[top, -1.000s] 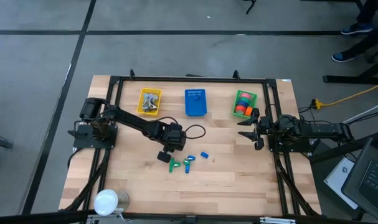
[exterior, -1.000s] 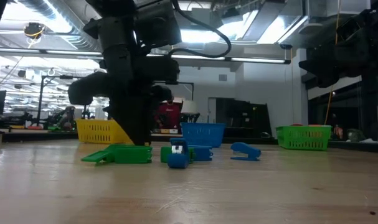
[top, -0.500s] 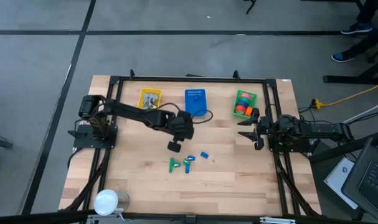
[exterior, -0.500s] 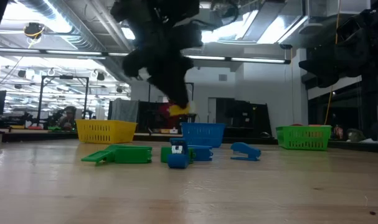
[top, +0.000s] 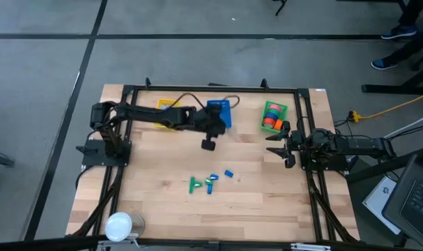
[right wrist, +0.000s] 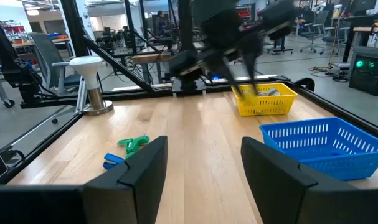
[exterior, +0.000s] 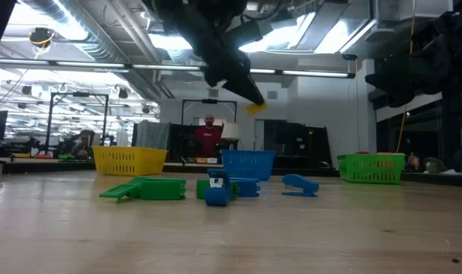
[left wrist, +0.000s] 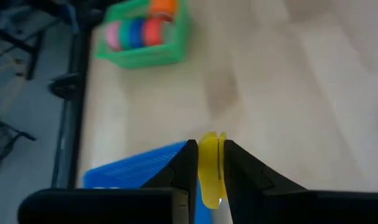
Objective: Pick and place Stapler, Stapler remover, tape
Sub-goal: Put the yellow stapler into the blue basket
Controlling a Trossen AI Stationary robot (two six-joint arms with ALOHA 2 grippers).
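One yellow piece (left wrist: pixel 210 168) clamped in left gripper (left wrist: pixel 207 163) above blue basket (top: pixel 220 111).

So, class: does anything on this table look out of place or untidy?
Yes: small green and blue pieces lie loose mid-table, outside the three baskets. The left pincer holds a yellow piece above the blue basket.

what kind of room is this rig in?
Likely an open robotics lab or workshop: exposed ceiling ducts, rows of workbenches and office chairs behind the wooden table, and a person standing beyond it.
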